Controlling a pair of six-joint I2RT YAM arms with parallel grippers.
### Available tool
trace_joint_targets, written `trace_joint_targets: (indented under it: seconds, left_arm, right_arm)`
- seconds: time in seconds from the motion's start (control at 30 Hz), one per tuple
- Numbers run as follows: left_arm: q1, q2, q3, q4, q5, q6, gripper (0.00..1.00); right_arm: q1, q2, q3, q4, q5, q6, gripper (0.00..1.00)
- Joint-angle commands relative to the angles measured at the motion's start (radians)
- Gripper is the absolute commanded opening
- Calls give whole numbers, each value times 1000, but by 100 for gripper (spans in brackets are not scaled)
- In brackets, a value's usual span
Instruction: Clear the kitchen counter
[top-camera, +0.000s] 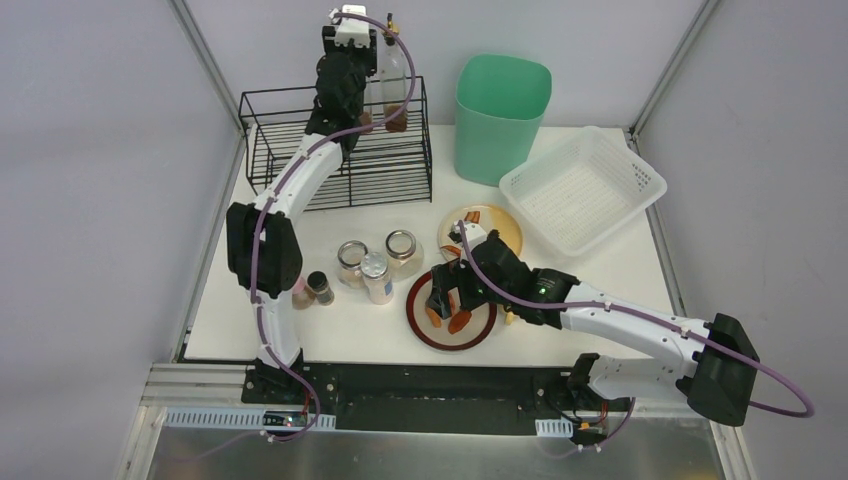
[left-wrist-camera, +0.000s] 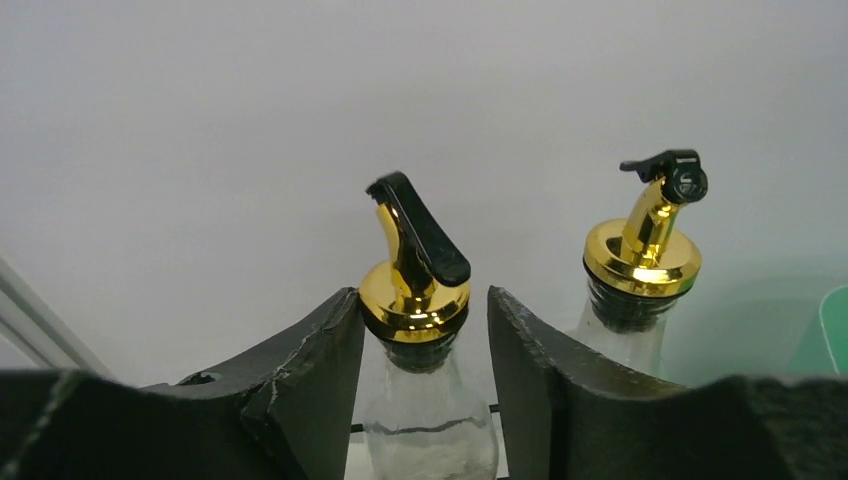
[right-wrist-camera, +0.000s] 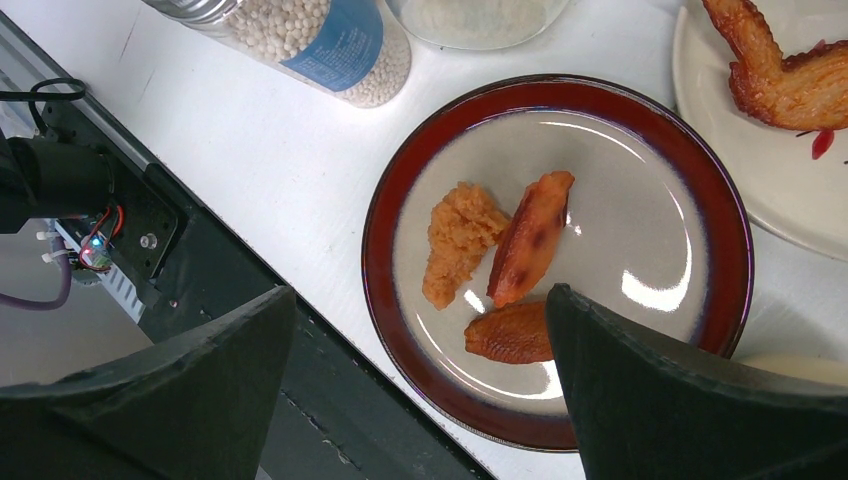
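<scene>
The worktop carries much to be put away: jars in the middle, a red-rimmed plate at the near edge and a pale plate just behind it. The left arm reaches to the wire rack at the far left corner. There the left claw stands astride the neck of an upright glass bottle with a gold pourer. A sliver of space shows on one side, so the claw looks loosened rather than clamped, probably to leave the bottle standing in the rack. A second bottle stands just beside it, which suggests the rack is where the bottles belong. The right claw hangs wide open and empty above the red-rimmed plate, over its three fried pieces, likely lined up to pick one for the green bin or the white basket
</scene>
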Motion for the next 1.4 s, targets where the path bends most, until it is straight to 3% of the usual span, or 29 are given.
trace_joint_targets:
  seconds: [0.0,0.37,0.47,0.73,0.97,1.37]
  left_arm:
    - [-4,-102,6,109,-25,6,52]
    - [-4,-159,-3,77,-76,8,71]
    - [-4,-206,-4,18,-119,-24,83]
    - [-11,-385,-127,-123,-162,-171,98]
    - [-43,-600,-296,-293,-211,-351,99]
    - [-124,-904,-505,-912,21,-597,99]
  right_arm:
    - [6,-6,6,29,17,9,99]
    - [6,-10,13,23,26,9,99]
    - [5,-8,25,11,25,11,99]
    - [6,-42,37,-17,49,19,99]
    - [6,-98,43,-55,56,38,99]
    - [6,-142,104,-174,107,27,99]
